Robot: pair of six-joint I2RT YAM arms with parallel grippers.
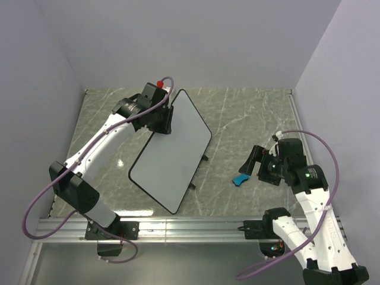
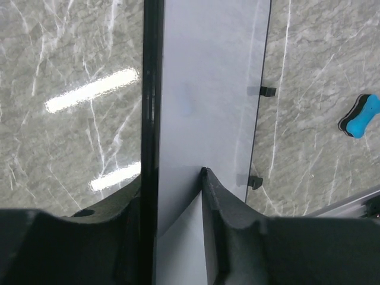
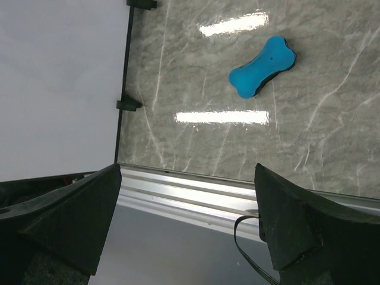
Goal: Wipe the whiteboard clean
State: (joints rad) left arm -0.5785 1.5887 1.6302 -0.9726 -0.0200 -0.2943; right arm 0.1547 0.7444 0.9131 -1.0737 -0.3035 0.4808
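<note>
Dark left fingers [image 2: 228,231] fill the bottom of the left wrist view, clenched on the whiteboard [image 2: 202,89]. One finger presses the white face. The other sits behind the thin black frame, so the board's edge is pinched between them. From above, this grip sits on the board's long left edge, close to its far corner [image 1: 172,154]. The board runs away from these fingers toward the near rail [image 1: 190,225], tilted, with its face turned up and to the right. Two small black stand feet [image 1: 205,157] show along the edge farthest from the left fingers, resting on the grey marbled surface [image 1: 249,113]. The face reads plain white in the overhead view, while the left wrist view shows only a faint bluish shade on it.

Across the surface, the right fingers [image 3: 297,231] are spread wide apart, holding nothing and touching nothing. Between and beyond them lie bare surface and the rail. A blue bone-shaped eraser [image 3: 262,74] lies flat on the surface ahead of these fingers, nearer the right-hand one and clearly apart from both. From above, the eraser [image 1: 240,179] rests just beside the right fingers [image 1: 254,157], between them and the board, with open surface on either side. The board's near edge [image 3: 59,77] lies beyond the other right finger, well apart from it.
</note>
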